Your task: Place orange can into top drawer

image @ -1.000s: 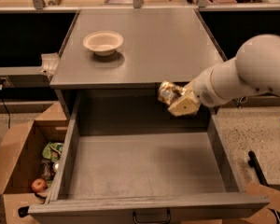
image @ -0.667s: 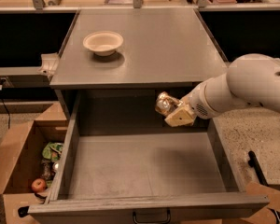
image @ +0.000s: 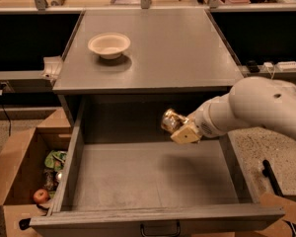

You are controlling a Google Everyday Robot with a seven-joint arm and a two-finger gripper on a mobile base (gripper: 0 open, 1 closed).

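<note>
The top drawer point(image: 153, 181) stands pulled wide open, its flat grey bottom bare and its dark handle point(image: 160, 228) at the front edge. My gripper point(image: 180, 130) reaches in from the right on a white arm point(image: 256, 107) and is shut on the orange can point(image: 170, 120). The can hangs tilted above the drawer's back right part, just under the counter's front edge. Part of the can is hidden by the fingers point(image: 186, 133).
A cream bowl point(image: 109, 44) sits on the grey counter top point(image: 187, 48) at the back left. A brown cardboard box point(image: 19, 172) with an apple point(image: 40, 195) and other items stands on the floor at the left. Shelves run along the back.
My gripper has carried the orange can down and to the left, from beside the counter's front edge to over the drawer's inside.
</note>
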